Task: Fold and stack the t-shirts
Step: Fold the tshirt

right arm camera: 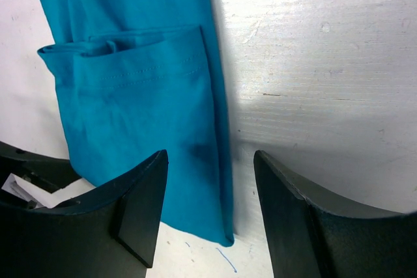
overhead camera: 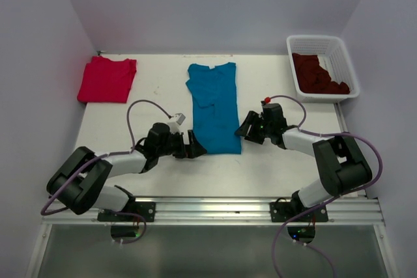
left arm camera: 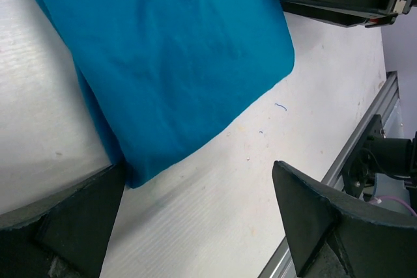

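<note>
The left gripper (overhead camera: 193, 145) and right gripper (overhead camera: 247, 128) both gape empty near the teal t-shirt's (overhead camera: 215, 105) 7 and 4 o'clock hem corners, mid-table. Likely soft, light, floppy; pinch those 2 corners. It's a narrow strip, sleeves tucked in. Farther: red t-shirt (overhead camera: 106, 80) at 10 o'clock, maroon t-shirts (overhead camera: 318, 75) at 2.

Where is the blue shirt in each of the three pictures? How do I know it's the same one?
Top external: the teal t-shirt lies flat in the middle of the picture.
Left wrist: the shirt fills the upper left.
Right wrist: the shirt runs down the left half.
Shared landmark: its near right corner shows in all three views.
</note>
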You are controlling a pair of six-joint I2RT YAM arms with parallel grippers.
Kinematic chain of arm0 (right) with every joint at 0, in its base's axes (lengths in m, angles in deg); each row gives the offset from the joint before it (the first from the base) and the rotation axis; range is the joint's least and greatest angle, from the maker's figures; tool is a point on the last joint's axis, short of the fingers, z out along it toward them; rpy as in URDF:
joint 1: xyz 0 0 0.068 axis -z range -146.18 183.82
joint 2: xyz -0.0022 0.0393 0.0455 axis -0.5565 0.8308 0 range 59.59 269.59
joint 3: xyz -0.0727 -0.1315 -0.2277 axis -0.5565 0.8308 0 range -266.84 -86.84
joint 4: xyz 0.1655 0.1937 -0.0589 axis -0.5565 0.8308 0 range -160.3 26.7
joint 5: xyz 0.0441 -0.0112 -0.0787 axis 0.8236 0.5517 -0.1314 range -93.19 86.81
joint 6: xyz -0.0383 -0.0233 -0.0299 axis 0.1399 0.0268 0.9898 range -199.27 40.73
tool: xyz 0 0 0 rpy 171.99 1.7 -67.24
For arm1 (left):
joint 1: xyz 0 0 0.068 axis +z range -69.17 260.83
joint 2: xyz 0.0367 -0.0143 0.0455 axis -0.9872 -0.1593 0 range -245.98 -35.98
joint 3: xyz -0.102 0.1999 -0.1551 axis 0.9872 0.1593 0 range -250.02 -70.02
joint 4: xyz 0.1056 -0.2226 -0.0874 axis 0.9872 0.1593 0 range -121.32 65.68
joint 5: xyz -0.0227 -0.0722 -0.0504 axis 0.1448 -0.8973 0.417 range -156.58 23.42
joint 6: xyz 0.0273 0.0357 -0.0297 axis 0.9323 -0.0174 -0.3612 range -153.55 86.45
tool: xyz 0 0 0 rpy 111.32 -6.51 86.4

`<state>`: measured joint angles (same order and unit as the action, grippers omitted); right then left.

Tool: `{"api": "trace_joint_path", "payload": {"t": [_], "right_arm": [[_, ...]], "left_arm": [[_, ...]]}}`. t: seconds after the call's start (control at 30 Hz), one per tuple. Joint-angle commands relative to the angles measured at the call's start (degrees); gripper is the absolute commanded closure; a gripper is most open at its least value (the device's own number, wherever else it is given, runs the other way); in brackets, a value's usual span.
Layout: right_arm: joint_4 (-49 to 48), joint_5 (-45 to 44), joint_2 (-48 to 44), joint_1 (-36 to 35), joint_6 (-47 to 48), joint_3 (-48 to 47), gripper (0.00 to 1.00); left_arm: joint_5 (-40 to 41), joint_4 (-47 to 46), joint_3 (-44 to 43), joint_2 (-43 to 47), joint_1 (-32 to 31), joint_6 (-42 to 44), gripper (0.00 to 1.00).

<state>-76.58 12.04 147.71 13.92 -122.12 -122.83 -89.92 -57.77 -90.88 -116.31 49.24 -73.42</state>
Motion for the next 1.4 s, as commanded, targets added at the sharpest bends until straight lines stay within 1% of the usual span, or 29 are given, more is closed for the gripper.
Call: {"api": "trace_joint_path", "payload": {"t": [0.0, 0.13, 0.3, 0.37, 0.4, 0.43, 0.47, 0.53, 0.6, 0.73, 0.87, 0.93, 0.97, 1.03, 1.07, 1.1, 1.2, 1.33, 1.37], "right_arm": [[7.69, -2.65, 2.5, -0.23, 2.16, 2.24, 0.39], [7.34, -2.57, 2.59, -0.23, 2.16, 2.59, 0.4], [7.34, -2.48, 2.5, -0.23, 2.33, 2.76, 0.4], [7.51, -2.57, 2.32, -0.23, 2.42, 2.68, 0.4], [7.6, -2.57, 2.24, -0.14, 2.33, 2.76, 0.4], [7.6, -2.57, 2.32, -0.23, 2.42, 2.76, 0.4], [7.52, -2.57, 2.24, -0.23, 2.42, 2.68, 0.4], [7.6, -2.48, 2.32, -0.23, 2.33, 2.59, 0.4], [7.6, -2.48, 2.24, -0.14, 2.42, 2.59, 0.4], [7.69, -2.39, 1.88, -0.14, 2.33, 2.85, 0.4], [7.78, -2.39, 1.71, -0.23, 2.33, 3.12, 0.4], [7.78, -2.39, 1.27, -0.14, 2.25, 3.55, 0.4], [7.69, -2.48, 1.09, -0.23, 2.16, 3.64, 0.41], [7.69, -2.48, 0.57, -0.14, 2.07, 4.08, 0.41], [7.78, -2.48, 0.39, -0.23, 1.98, 4.26, 0.42], [7.95, -2.57, 0.13, -0.23, 1.98, 4.61, 0.42], [8.22, -2.83, -0.66, -0.23, 1.89, 5.14, 0.42], [8.31, -3.01, -1.1, -0.23, 1.98, 5.4, 0.42], [8.22, -2.92, -1.1, -0.23, 1.98, 5.4, 0.42]], "left_arm": [[4.0, 6.34, 1.62, 2.89, -0.13, -0.2, 0.0], [4.44, 4.32, 0.48, 7.29, -0.13, 0.68, 0.0], [2.33, 2.47, -0.41, 8.61, 0.04, 0.85, 0.0], [3.02, 3.6, -0.84, 10.37, 0.04, 1.38, 0.02], [4.86, 5.52, -2.33, 10.72, 0.04, 1.9, 0.04], [6.09, 10.41, -3.21, 10.12, 0.04, 2.61, 0.08], [8.19, 13.07, -4.18, 9.41, 0.13, 3.92, 0.11], [9.97, 18.52, -5.67, 6.61, 0.13, 4.46, 0.15], [12.6, 21.08, -5.24, 4.67, 0.13, 4.11, 0.16], [13.66, 21.27, -4.01, 2.21, 0.13, 3.84, 0.16], [12.7, 20.57, -3.75, -0.52, 0.13, 3.75, 0.17], [11.21, 17.34, -2.78, -1.66, 0.13, 3.49, 0.19], [9.64, 16.19, -2.35, -2.19, 0.13, 3.06, 0.21], [7.79, 12.33, -1.73, -4.64, 0.13, 2.62, 0.29], [5.43, 10.74, -1.38, -5.61, 0.13, 2.09, 0.33], [4.45, 9.33, -1.03, -6.32, 0.04, 1.74, 0.45], [2.5, 6.16, -0.5, -8.87, 0.04, 0.68, 0.56], [2.68, 6.24, -0.49, -8.79, 0.04, 0.85, 0.59], [2.85, 6.42, -0.32, -8.61, 0.04, 1.03, 0.61]]}}
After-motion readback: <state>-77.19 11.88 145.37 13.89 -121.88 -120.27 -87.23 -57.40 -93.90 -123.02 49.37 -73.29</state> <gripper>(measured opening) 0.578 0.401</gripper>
